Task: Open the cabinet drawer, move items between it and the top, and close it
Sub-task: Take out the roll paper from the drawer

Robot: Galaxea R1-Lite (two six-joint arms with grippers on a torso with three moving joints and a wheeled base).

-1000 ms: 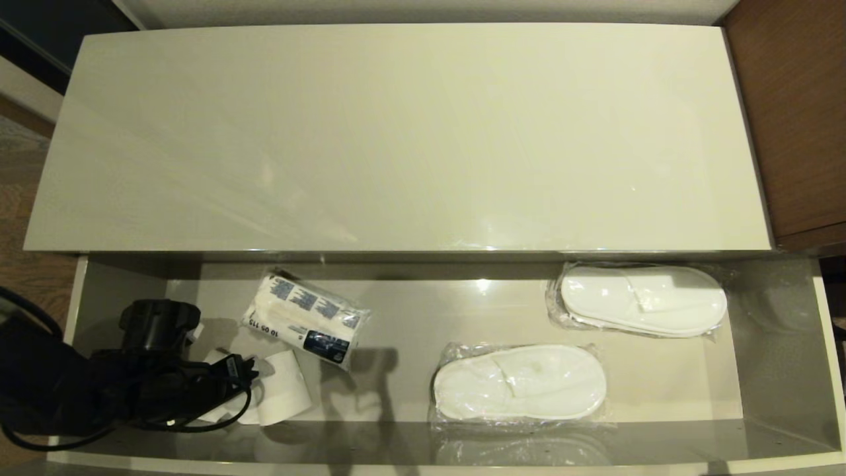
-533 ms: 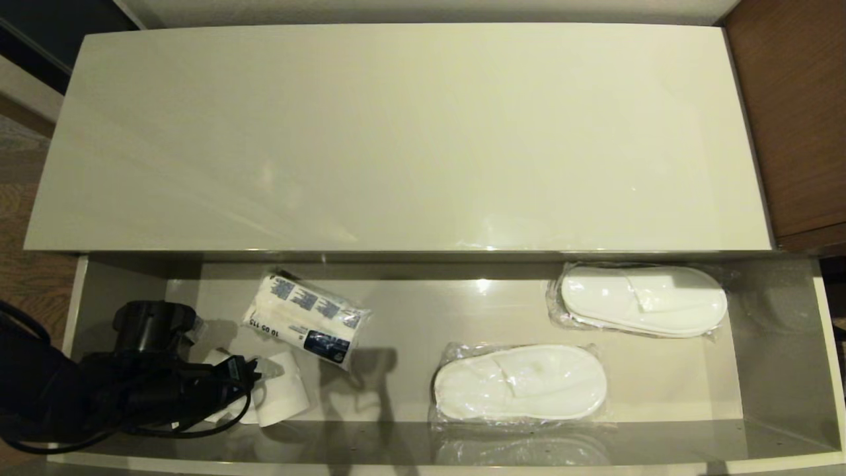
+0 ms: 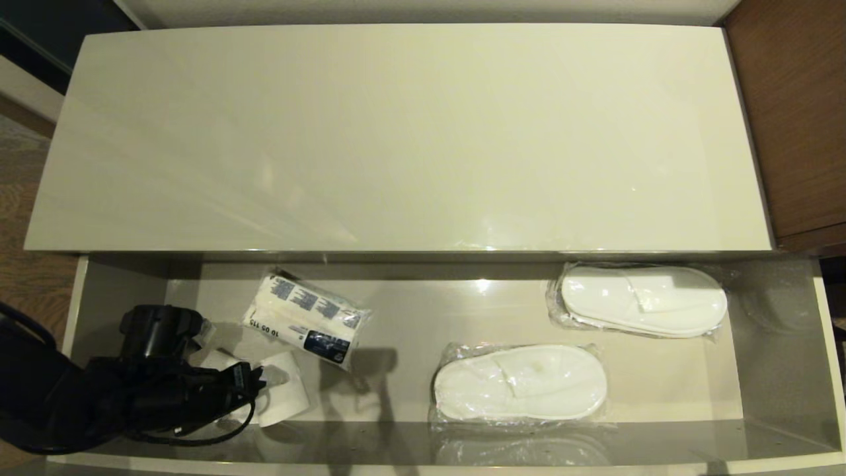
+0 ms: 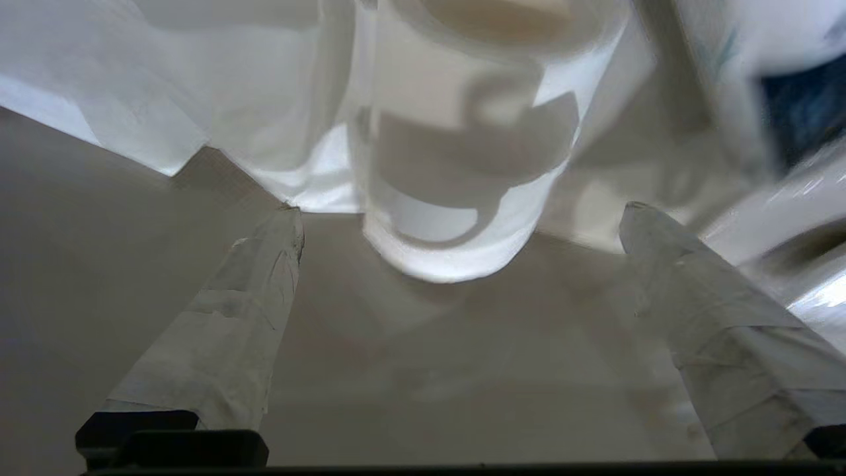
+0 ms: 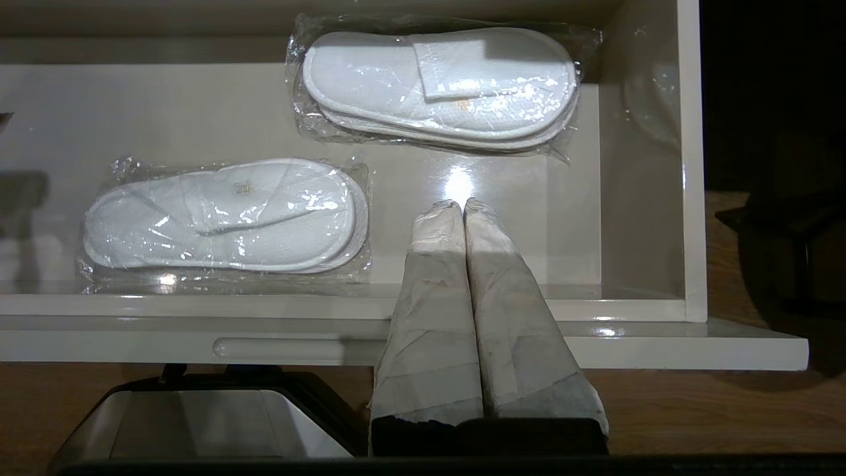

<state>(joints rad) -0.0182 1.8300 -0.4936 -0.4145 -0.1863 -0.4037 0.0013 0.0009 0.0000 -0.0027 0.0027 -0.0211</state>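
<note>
Open cabinet drawer with two slipper pairs, paper roll, printed packet

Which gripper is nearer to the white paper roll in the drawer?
Left. The left gripper is open just before the paper roll; the right gripper is shut near the drawer's other end.

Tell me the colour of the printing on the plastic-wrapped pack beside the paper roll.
Blue blocks with black digits on the white plastic-wrapped pack; head view shows it best.
</note>
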